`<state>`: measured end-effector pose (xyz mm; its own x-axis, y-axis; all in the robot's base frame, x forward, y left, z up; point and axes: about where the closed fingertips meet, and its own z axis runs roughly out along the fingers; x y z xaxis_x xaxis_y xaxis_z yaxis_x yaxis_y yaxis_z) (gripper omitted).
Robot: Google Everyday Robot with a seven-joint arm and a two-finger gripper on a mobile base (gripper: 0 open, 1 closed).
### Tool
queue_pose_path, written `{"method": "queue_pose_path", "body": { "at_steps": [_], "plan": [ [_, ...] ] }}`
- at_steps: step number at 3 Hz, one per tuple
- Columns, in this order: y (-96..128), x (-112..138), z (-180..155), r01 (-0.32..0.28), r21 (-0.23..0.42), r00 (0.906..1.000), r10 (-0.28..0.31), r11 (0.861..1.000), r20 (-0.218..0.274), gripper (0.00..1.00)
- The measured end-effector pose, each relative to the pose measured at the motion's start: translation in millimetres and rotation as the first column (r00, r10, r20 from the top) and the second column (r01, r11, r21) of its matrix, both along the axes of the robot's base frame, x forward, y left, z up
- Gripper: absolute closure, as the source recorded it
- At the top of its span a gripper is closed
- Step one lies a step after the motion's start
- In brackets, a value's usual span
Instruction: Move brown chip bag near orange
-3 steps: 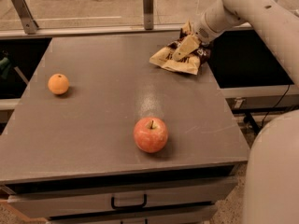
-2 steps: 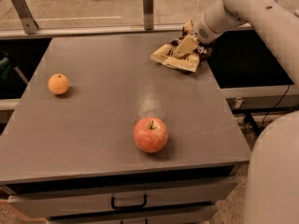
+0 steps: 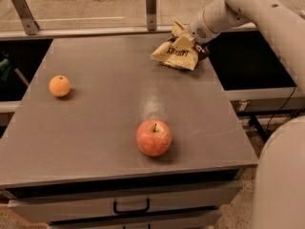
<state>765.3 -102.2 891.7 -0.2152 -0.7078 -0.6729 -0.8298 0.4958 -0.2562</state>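
Observation:
The brown chip bag (image 3: 175, 55), crinkled, tan with dark lettering, is at the far right of the grey table (image 3: 109, 104). My gripper (image 3: 189, 38) comes in from the upper right and is shut on the bag's upper part, which is bunched up at the fingers. The bag's lower edge hangs at or just above the tabletop. The orange (image 3: 59, 86) sits at the table's left side, far from the bag.
A red-yellow apple (image 3: 154, 138) with a stem stands near the table's front, middle. A rail with metal posts (image 3: 151, 3) runs behind the table. A drawer handle (image 3: 131, 207) shows below the front edge. My white arm (image 3: 267, 13) and base fill the right side.
The gripper and the bag have shifted slightly left and the bag's top is pulled up more. The orange and apple have not moved.

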Motion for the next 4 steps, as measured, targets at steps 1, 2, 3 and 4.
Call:
{"method": "queue_pose_path", "body": {
  "at_steps": [1,2,3,4],
  "plan": [
    [23.3,-14.7,43.3,-0.084,0.043,0.9943,0.081,0.996,0.069,1.0],
    [39.9,-35.2,94.2,-0.149,0.097,0.9806,0.134,0.984,0.143,1.0],
    [40.0,-35.2,94.1,-0.149,0.097,0.9806,0.134,0.984,0.143,1.0],
    [66.3,-39.9,75.6,-0.213,0.102,0.973,0.201,0.972,0.114,1.0]
  ]
}}
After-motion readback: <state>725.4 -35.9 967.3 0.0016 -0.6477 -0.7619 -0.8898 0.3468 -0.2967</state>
